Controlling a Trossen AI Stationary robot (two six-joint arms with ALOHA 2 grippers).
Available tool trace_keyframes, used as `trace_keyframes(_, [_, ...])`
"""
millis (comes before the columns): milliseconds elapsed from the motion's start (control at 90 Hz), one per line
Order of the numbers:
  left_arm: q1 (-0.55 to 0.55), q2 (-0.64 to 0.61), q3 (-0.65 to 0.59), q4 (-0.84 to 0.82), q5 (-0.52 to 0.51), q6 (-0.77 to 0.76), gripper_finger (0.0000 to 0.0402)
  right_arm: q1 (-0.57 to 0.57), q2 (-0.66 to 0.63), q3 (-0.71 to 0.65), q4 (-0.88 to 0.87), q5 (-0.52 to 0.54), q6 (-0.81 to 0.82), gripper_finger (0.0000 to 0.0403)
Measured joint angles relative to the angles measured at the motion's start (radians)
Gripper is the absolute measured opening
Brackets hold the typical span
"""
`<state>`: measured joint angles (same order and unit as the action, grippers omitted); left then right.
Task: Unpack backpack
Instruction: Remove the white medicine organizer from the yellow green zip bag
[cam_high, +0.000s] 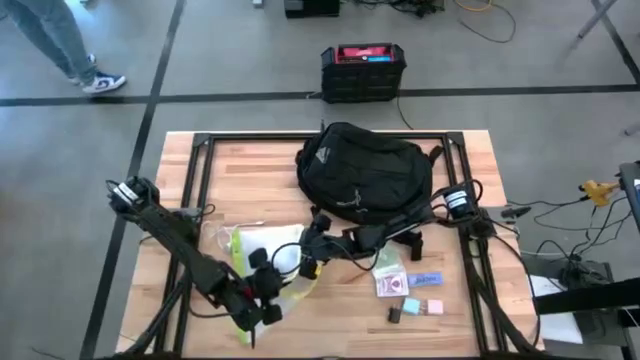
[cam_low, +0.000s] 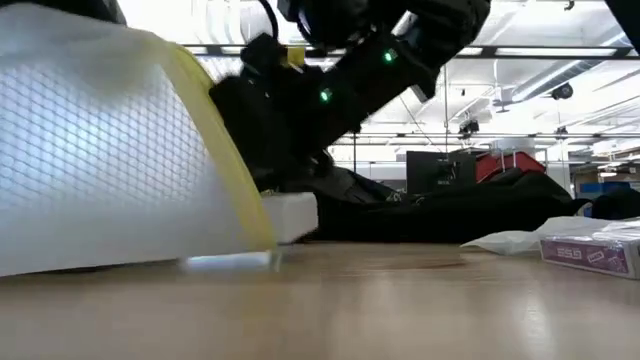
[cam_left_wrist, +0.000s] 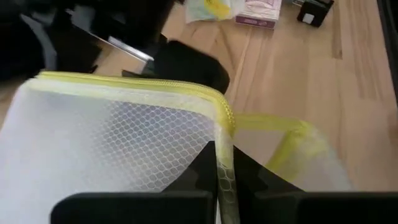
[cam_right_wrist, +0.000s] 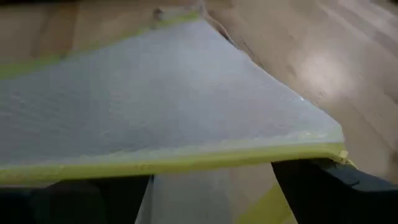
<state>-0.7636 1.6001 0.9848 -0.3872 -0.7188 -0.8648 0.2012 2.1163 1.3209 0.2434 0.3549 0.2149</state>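
The black backpack (cam_high: 362, 172) lies on the far middle of the table, touched by neither gripper. Near the front left, a white mesh pouch (cam_high: 268, 258) with a yellow zip edge stands up from the table. My left gripper (cam_left_wrist: 224, 190) is shut on the pouch's yellow edge. My right gripper (cam_right_wrist: 211, 186) reaches in from the right. It is open, its fingers wide apart below the pouch's other yellow edge (cam_right_wrist: 186, 158). The pouch fills the left of the low view (cam_low: 110, 150). My left gripper pinches the pouch's yellow zip edge (cam_left_wrist: 224, 143) between its two fingers, and the edge runs along the gap between them. The pouch stands tilted, its lower edge (cam_low: 150, 262) down at the table top. My right gripper may touch the pouch; I cannot tell.
Unpacked things lie at the front right: a clear bag (cam_high: 386, 262), a pink box (cam_high: 392, 284), a blue item (cam_high: 426, 278) and small pink and black pieces (cam_high: 420, 306). A black box with a red top (cam_high: 362, 70) stands on the floor beyond. A person's legs (cam_high: 60, 45) show far left.
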Motion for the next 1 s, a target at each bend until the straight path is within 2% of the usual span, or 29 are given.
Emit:
trace_keyframes(267, [-0.017, 0.000, 0.000, 0.048, -0.005, 0.045, 0.0000, -0.004, -0.002, 0.014, 0.001, -0.030, -0.057, 0.0308])
trace_keyframes(622, [-0.031, -0.026, 0.000, 0.020, -0.008, 0.044, 0.0000, -0.012, 0.025, -0.002, -0.080, -0.067, -0.120, 0.0293])
trace_keyframes(711, [-0.048, -0.039, 0.000, -0.051, -0.024, -0.012, 0.0000, 0.000, 0.025, -0.006, -0.095, -0.090, -0.142, 0.0290])
trace_keyframes(889, [-0.073, -0.051, 0.000, -0.275, -0.034, -0.229, 0.0000, 0.026, 0.009, -0.007, -0.162, -0.094, -0.155, 0.0293])
trace_keyframes(1000, [-0.076, -0.051, -0.007, -0.321, -0.044, -0.290, 0.0000, 0.030, -0.003, -0.009, -0.180, -0.131, -0.137, 0.0297])
